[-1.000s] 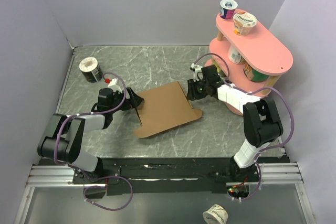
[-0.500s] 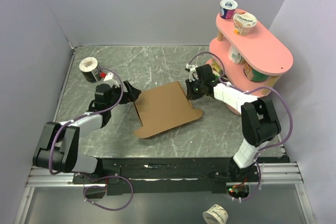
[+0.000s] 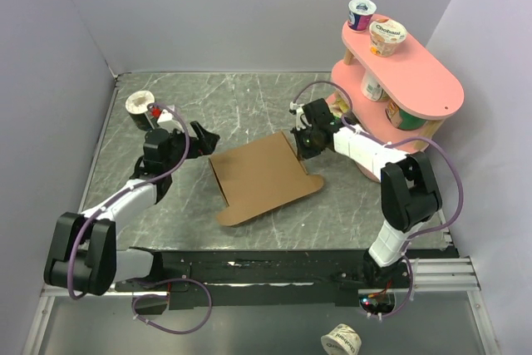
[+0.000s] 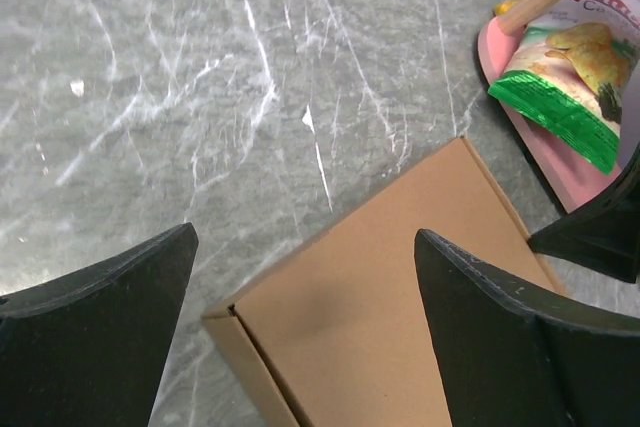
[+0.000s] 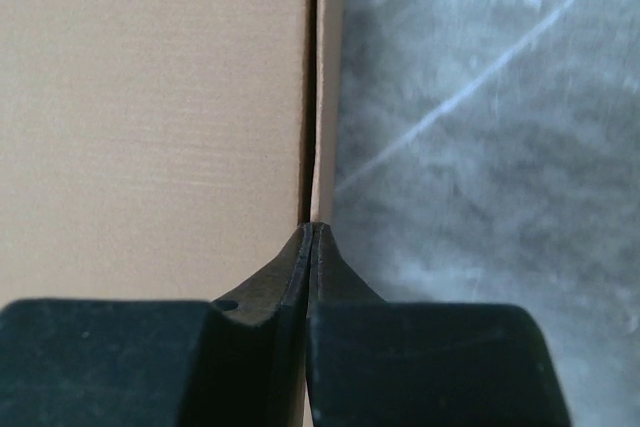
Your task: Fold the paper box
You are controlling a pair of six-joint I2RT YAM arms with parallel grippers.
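A grey marble counter point(image 3: 249, 97) carried the box point(image 3: 262, 174), flat beside the pink shelf point(image 3: 416, 81). The right end effector point(image 3: 305, 145) pinched its shelf-side edge. The left end effector point(image 3: 204, 136), gaping wide at the edge away from the shelf, probably needed to seat squarely there before folding.

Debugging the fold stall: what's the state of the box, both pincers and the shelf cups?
paper box: shallow, lying flat on table
left pincer: open, over box corner, holding nothing
right pincer: shut on box edge
yogurt cup: upright on pink shelf
Chobani cup: upright
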